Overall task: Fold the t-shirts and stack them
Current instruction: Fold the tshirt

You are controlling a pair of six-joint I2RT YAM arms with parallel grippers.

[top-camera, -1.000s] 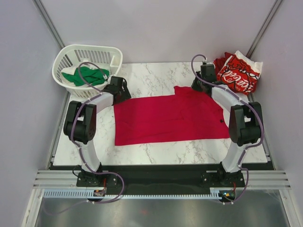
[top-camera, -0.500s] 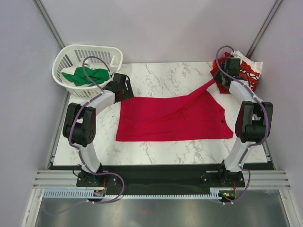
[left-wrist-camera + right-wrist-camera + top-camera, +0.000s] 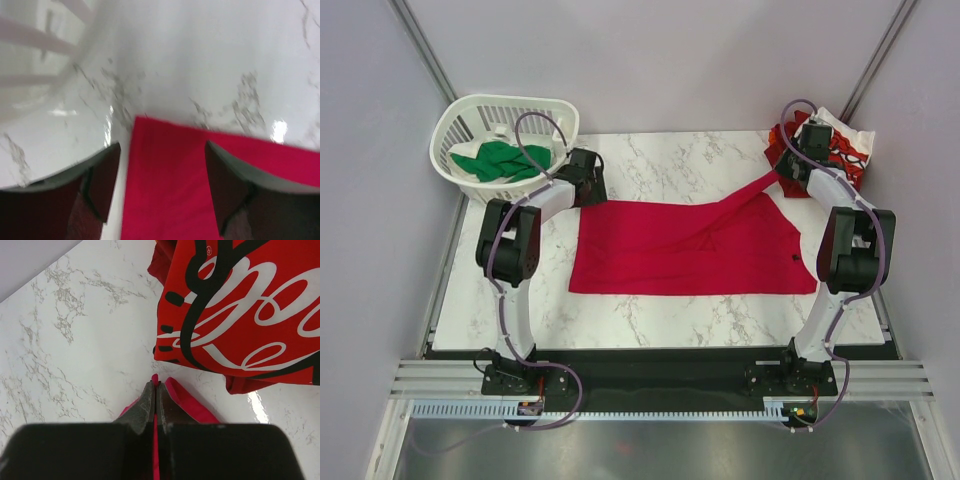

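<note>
One shirt in work: crimson t-shirt (image 3: 690, 255), spread mid-way across the marble table (image 3: 670, 160). My right gripper (image 3: 156, 390) is clamped on a thin fold at its far right end, raised off the surface just beside the red-and-white t-shirt (image 3: 235, 315), with a taut ridge of cloth running up to it. My left gripper (image 3: 162, 187) has its jaws apart, straddling the shirt's far left corner, which lies flat; contact unclear, view blurred. Green t-shirt (image 3: 500, 160) sits in the white basket (image 3: 470, 115), far left.
</note>
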